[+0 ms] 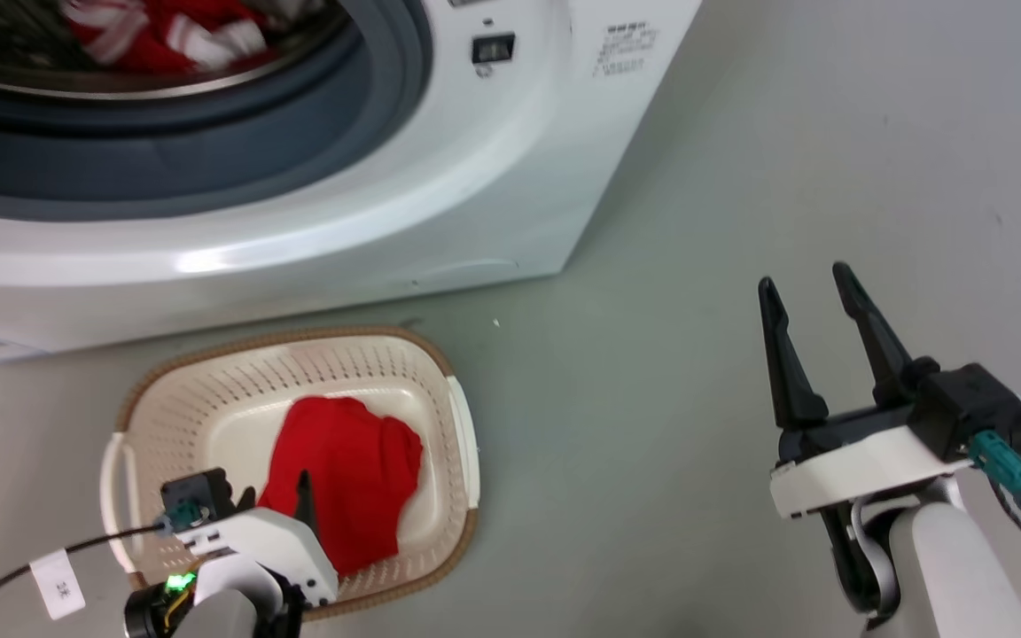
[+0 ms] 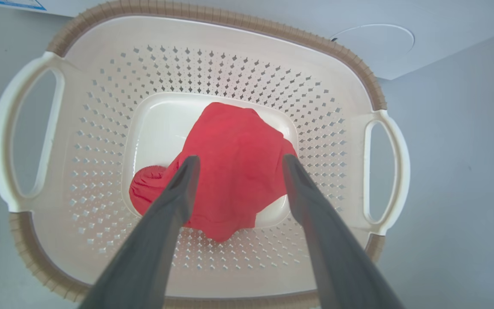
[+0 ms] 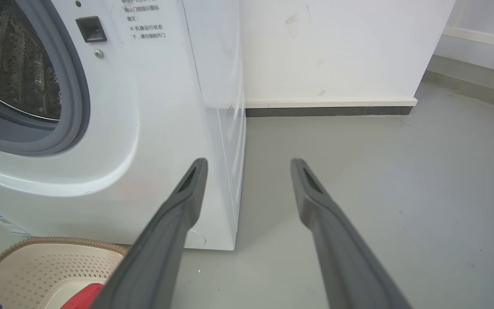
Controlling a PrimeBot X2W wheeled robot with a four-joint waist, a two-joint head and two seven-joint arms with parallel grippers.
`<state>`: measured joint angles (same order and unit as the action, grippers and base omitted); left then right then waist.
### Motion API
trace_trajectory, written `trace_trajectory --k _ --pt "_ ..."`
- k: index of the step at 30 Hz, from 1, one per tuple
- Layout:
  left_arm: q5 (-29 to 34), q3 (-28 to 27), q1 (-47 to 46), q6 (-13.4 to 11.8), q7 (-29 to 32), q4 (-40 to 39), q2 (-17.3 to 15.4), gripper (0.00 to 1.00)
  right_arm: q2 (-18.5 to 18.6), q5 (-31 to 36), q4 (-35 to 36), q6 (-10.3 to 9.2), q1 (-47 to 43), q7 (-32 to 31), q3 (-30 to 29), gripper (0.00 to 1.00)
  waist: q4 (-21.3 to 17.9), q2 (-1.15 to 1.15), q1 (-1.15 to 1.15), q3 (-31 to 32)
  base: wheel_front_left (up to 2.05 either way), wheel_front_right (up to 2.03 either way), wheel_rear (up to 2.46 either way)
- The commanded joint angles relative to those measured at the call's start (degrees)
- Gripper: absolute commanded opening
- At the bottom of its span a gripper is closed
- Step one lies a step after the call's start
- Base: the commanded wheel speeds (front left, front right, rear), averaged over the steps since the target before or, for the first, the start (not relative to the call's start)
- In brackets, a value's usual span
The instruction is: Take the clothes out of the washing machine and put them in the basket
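We see a white washer (image 1: pixel 315 213) filling the head view from 9 to 1 o'clock, its round opening ringed by a grey seal (image 1: pixel 209 151). Inside the drum (image 3: pixel 15 73), at 11 o'clock, lies the striped garment (image 1: pixel 174 35), red and white and blurred. On the grey floor (image 1: pixel 652 399) just in front of the washer, at 7 o'clock, stands the cream basket (image 1: pixel 298 341) with its brown rim. The red garment (image 1: pixel 342 478) lies crumpled on the basket's bottom, one edge resting on the perforated wall nearest the robot.

The left gripper (image 2: pixel 238 161) hangs over the basket's near edge and points down into it. In its wrist view we see its two dark fingers (image 2: pixel 174 201) spread wide and clamping nothing. The red garment shows between and beneath them. We cannot tell whether the tips touch the cloth.

The right gripper (image 1: pixel 805 276) sits at 4 o'clock in the head view, over the floor and well apart from the basket. Its fingers (image 1: pixel 790 372) are also wide apart and hold nothing. In its wrist view we see the washer's front from 9 to 11 o'clock, a white wall (image 3: pixel 337 43) at 12 o'clock and a corner of the basket at 7 o'clock.
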<state>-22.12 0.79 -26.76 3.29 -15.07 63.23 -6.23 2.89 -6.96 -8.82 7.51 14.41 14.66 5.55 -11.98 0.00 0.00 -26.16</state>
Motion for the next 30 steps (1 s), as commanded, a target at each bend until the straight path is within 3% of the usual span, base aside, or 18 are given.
trace_trajectory --k 1,13,23,30 --pt "0.65 -0.11 1.66 -0.08 -0.13 -1.50 0.62 1.00 -0.04 0.64 -0.27 -0.04 -1.38 -0.27 -0.42 1.00 2.83 0.00 0.00 5.34 0.00 0.00 0.00" --pt "5.60 -1.45 10.44 -0.51 -0.14 -18.82 2.58 1.00 -0.04 1.78 1.72 -0.04 -7.28 -3.30 -1.89 1.00 6.65 0.00 0.00 14.04 0.00 0.00 0.00" --pt "10.79 -2.41 12.01 -0.51 -0.14 -36.54 2.92 1.00 -0.05 2.62 4.19 -0.04 -10.11 -5.46 -2.16 1.00 7.06 0.00 0.00 17.58 0.00 0.00 0.00" --pt "12.25 -1.00 5.50 1.37 0.59 -36.74 0.65 1.00 -0.05 1.80 5.24 -0.04 -10.08 -5.90 -1.67 1.00 4.97 0.00 0.00 16.39 0.00 0.00 0.00"
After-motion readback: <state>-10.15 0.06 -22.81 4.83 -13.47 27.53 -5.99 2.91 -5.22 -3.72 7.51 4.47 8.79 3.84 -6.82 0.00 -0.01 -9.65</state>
